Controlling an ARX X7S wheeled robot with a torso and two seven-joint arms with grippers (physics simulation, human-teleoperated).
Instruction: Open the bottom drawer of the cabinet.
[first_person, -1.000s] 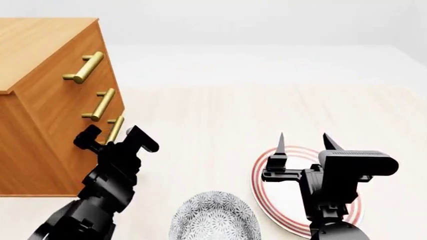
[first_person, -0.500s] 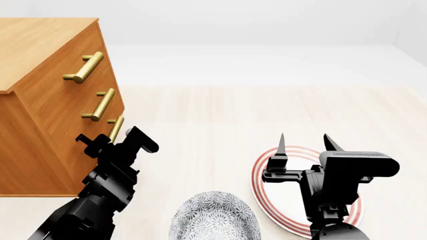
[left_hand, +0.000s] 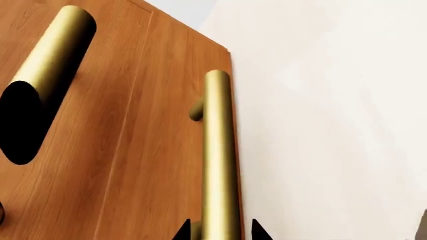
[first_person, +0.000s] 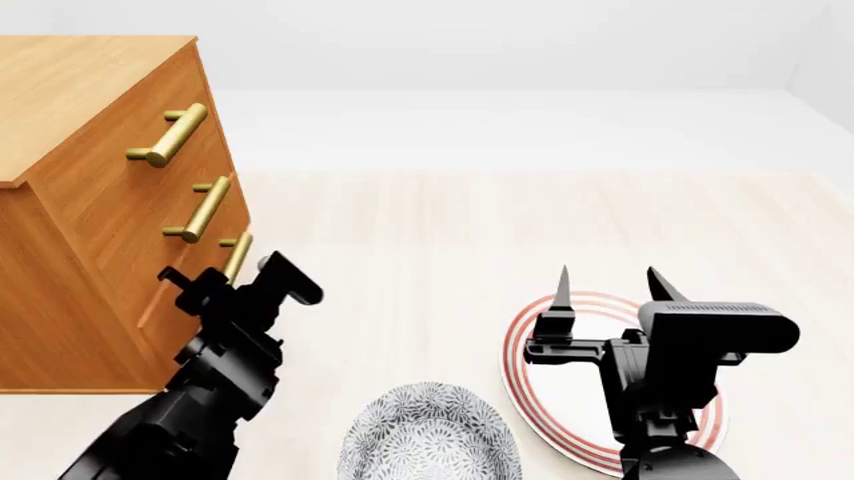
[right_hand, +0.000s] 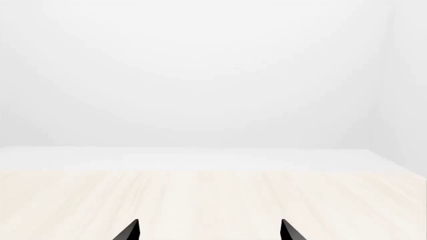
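The cabinet (first_person: 94, 90) stands at the left, with three stacked drawers and brass bar handles. The bottom drawer (first_person: 160, 335) is the lowest, and its front fills the left wrist view (left_hand: 167, 175). My left gripper (first_person: 230, 282) is at this drawer's handle (first_person: 238, 253). In the left wrist view the gripper (left_hand: 219, 231) has one fingertip on each side of the brass bar (left_hand: 220, 160), with a narrow gap on both sides. My right gripper (first_person: 607, 285) is open and empty above the plate; it also shows in the right wrist view (right_hand: 209, 231).
A red-ringed white plate (first_person: 534, 400) lies under the right arm. A patterned grey bowl (first_person: 427, 435) sits at the near middle. The middle drawer's handle (left_hand: 50, 75) is close beside the left gripper. The floor is pale wood.
My left gripper has moved slightly away from the cabinet and now straddles the bottom handle. The right arm has not moved.
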